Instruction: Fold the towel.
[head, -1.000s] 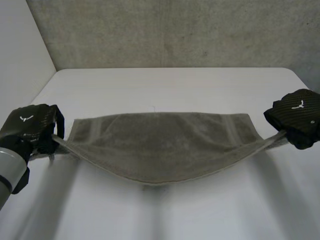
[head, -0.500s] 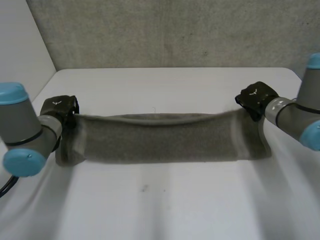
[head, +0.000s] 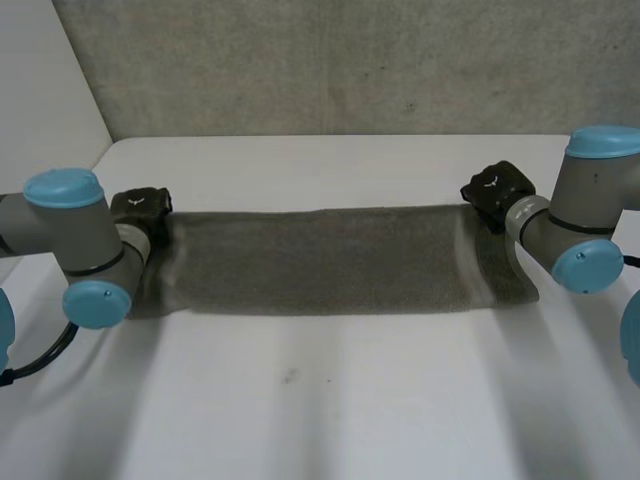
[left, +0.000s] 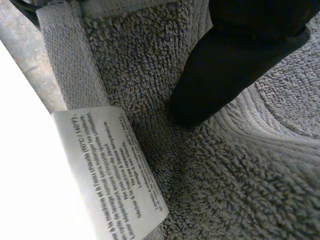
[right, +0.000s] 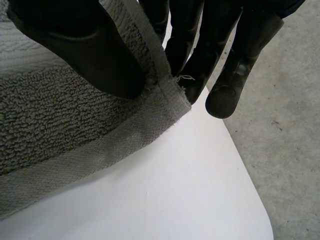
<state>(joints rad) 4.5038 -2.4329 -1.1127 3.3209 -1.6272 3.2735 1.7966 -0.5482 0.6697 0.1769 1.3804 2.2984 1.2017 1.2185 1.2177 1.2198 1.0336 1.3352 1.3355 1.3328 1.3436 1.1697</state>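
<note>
**A:** Head view first: how far along is it?

**B:** The towel (head: 320, 260) is lying as a long flat band across the middle of the tabletop (head: 330, 400). I'm judging the lengthwise fold done, with the end-to-end halving waiting. The left hand (head: 140, 205) is sitting at its far-left corner, and the right hand (head: 493, 190) at its far-right corner.

**A:** Room to move?

**B:** The towel's ends are reaching toward the left and right edges. Bare surface is lying wide toward the near edge, narrower toward the far one.

**A:** Left wrist view?

**B:** That hand is pressing into the terry beside the care label (left: 115, 170). Whether it's clamping, I cannot tell.

**A:** Right wrist view?

**B:** The thumb (right: 95, 55) and fingers (right: 192, 45) are pinching the towel's hemmed corner.
</note>
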